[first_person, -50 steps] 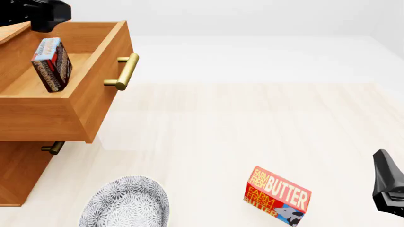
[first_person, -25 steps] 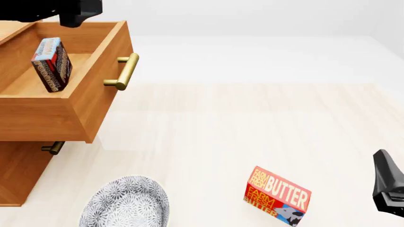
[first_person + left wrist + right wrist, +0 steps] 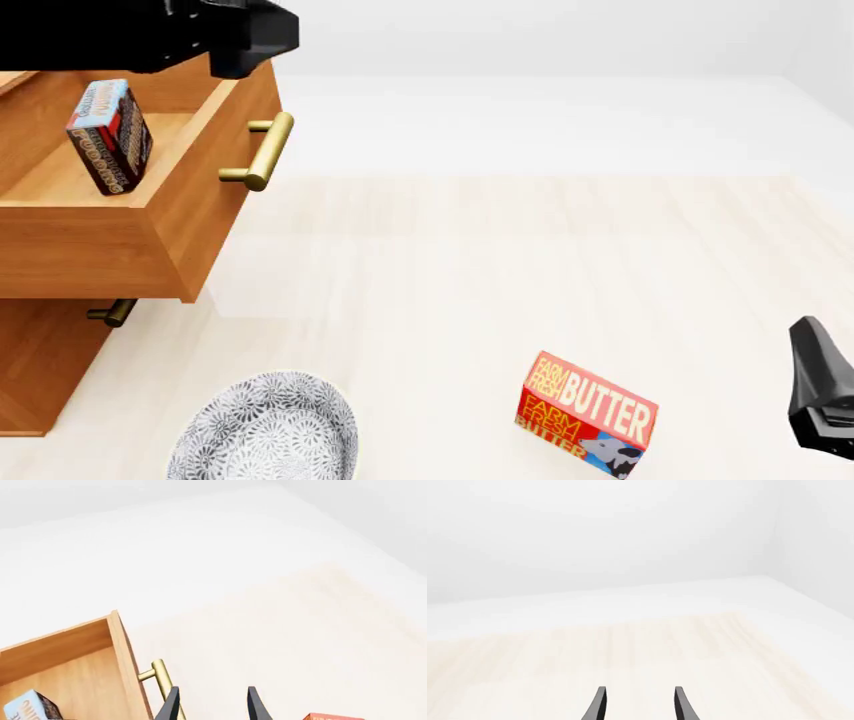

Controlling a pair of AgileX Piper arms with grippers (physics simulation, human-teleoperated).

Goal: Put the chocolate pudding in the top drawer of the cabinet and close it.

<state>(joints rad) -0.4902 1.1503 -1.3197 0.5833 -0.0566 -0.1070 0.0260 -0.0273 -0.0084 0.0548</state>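
Observation:
The cabinet (image 3: 47, 365) stands at the left with its top drawer (image 3: 200, 215) pulled open. Inside the drawer the chocolate pudding (image 3: 110, 135) stands on edge, leaning; one corner of the chocolate pudding (image 3: 28, 709) shows in the left wrist view. My left arm (image 3: 200, 35) reaches over the drawer's front wall, above the brass handle (image 3: 260, 152). The left gripper (image 3: 212, 707) is open and holds nothing, beside that handle (image 3: 160, 680). At the right edge my right gripper (image 3: 639, 707) is open and holds nothing over bare table.
A red-and-orange butter box (image 3: 587, 415) stands on the table at the front right. A patterned grey bowl (image 3: 267, 432) sits at the front, near the cabinet. The lower drawer's handle (image 3: 114, 312) shows under the open drawer.
My left arm has swept right across the top of the open drawer to above its front wall. The pudding, the drawer and the right arm have not moved.

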